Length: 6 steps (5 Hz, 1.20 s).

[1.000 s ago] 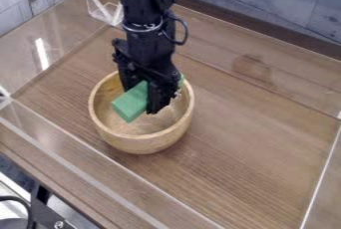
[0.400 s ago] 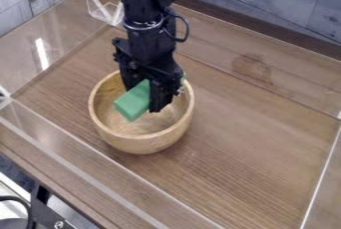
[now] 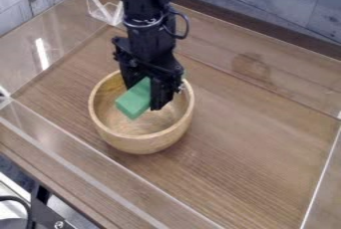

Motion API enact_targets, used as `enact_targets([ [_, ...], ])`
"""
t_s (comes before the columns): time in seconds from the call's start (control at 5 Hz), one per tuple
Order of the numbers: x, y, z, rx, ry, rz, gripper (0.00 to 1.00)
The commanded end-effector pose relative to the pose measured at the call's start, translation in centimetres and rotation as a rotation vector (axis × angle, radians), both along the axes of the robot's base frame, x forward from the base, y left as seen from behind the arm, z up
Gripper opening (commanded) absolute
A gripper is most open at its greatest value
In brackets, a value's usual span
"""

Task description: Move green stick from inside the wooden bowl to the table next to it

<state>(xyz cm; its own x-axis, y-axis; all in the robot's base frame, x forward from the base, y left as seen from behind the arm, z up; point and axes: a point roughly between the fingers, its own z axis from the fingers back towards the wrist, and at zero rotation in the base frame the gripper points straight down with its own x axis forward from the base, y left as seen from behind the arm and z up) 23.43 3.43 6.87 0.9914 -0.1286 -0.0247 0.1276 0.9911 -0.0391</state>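
Observation:
The wooden bowl sits left of centre on the brown table. My black gripper points straight down into the bowl. The green stick is tilted between its two fingers, above the bowl's floor and inside the rim. The fingers press on the stick's sides, so the gripper is shut on it. The stick's upper end is hidden behind the gripper body.
Clear transparent walls run along the table's edges, close to the bowl on the left and front. Bare tabletop lies to the right of the bowl. A black cable hangs beside the arm.

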Motion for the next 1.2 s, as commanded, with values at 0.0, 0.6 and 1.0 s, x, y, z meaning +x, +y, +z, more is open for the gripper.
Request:
enact_targets([
  [0.0, 1.2, 0.5, 1.8, 0.010, -0.080, 0.021, 0.00],
  [0.6, 1.3, -0.6, 1.8, -0.007, -0.080, 0.034, 0.00],
  [1.0, 1.5, -5.5, 1.3, -0.036, -0.077, -0.023, 0.00],
])
